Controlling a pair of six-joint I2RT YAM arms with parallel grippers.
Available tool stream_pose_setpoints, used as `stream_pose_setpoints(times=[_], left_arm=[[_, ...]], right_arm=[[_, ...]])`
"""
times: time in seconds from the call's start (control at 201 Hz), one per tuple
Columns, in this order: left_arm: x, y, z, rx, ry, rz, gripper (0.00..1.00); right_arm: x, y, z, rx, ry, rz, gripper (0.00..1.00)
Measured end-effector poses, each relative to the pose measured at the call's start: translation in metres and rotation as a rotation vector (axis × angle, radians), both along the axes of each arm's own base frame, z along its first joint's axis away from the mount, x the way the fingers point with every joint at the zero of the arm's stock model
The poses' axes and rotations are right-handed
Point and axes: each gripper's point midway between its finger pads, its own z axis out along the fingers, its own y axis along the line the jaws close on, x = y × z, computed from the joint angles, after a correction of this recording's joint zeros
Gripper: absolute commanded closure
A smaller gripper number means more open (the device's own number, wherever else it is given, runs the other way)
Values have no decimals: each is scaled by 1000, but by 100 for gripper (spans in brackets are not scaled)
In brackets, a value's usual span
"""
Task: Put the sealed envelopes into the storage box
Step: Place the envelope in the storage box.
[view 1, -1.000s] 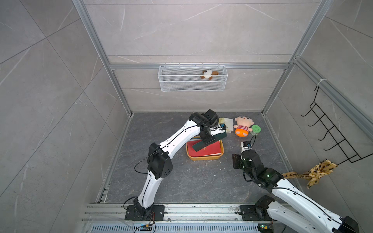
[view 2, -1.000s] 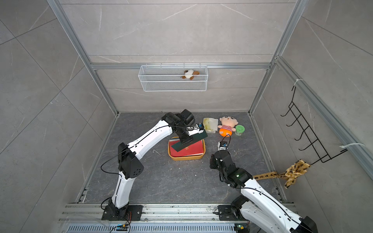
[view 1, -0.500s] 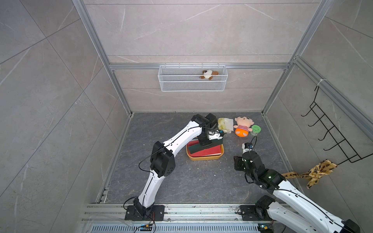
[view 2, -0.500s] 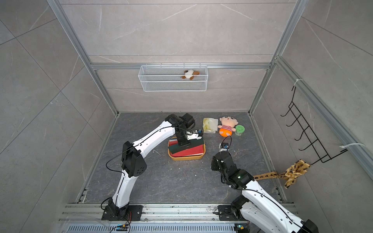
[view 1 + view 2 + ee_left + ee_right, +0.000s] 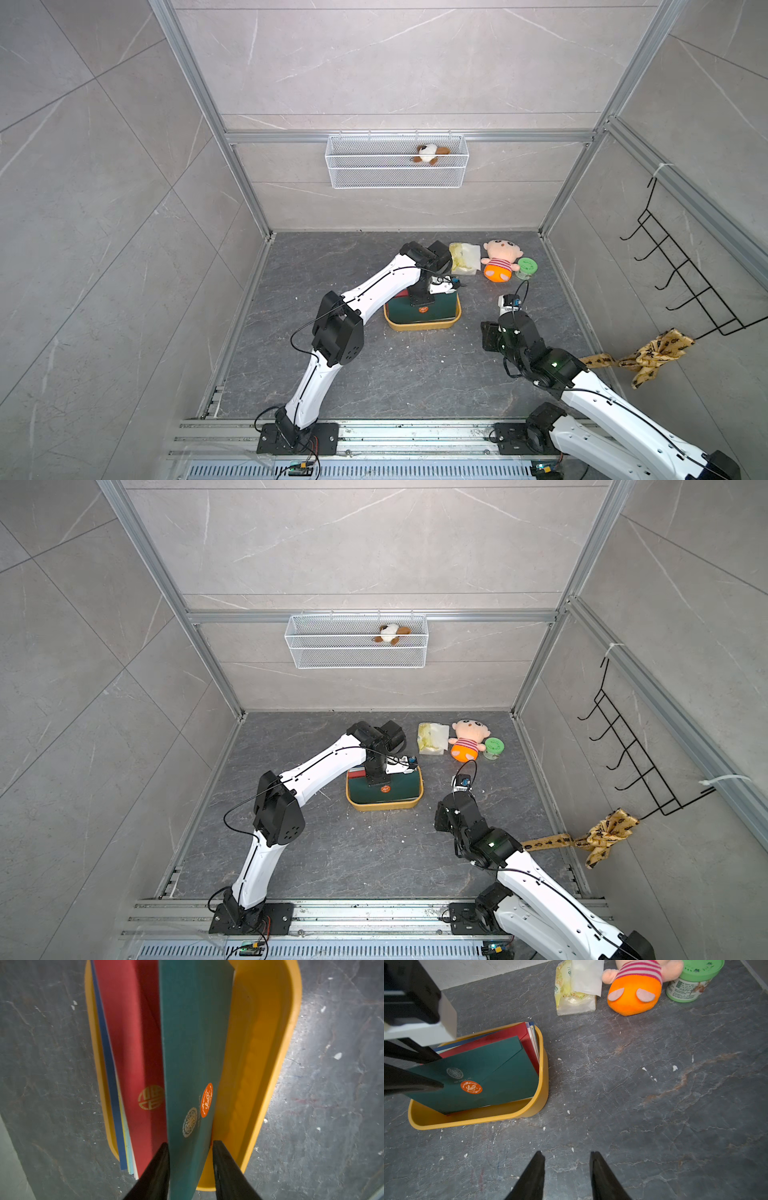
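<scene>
Showing which step, Tutor?

Tutor: Release, by my reading. Left gripper (image 5: 190,1142): jaws parted, with the green envelope (image 5: 187,1043) tilted between them. One end is raised at the fingertips and the other is down inside the box (image 5: 270,1043). Right gripper (image 5: 566,1153): jaws apart, nothing between them, bare floor ahead.

Student: How is it done well?

Tutor: Draw straight back along the envelope's plane, so that neither finger drags it out. It will probably settle flat onto the red envelope (image 5: 128,1043) beside one jaw. Bare box wall lies beside the other jaw, so there is room.

Student: And the containers?

Tutor: Box: green, red, navy and a few pale envelopes, stacked together; none shows on the floor. Basket (image 5: 395,178), on the wall far beyond both grippers: one small plush (image 5: 430,153). Jar (image 5: 691,987), ahead of the right jaws: lid on, contents not visible.
</scene>
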Motion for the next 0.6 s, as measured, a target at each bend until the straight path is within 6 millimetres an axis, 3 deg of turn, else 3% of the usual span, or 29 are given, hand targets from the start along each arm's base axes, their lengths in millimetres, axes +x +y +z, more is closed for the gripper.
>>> stream_pose_setpoints(times=[0.085,0.209,0.309,0.363,0.488,0.602], left_arm=[[8,0,0,-17,-55,22,49],[19,6,11,-64,-172,82,46],[34,14,41,-163,-312,194,44],[41,22,64,-254,-393,287,37],[48,62,118,-531,-521,568,35],[44,104,148,-756,-545,806,41]], right_arm=[[0,0,-1,2,6,-3,59],[1,1,-9,-7,32,-3,58],[1,4,-17,-13,65,4,57],[3,6,-22,-19,85,8,58],[17,17,-18,-22,104,19,60],[42,36,-2,7,87,38,62]])
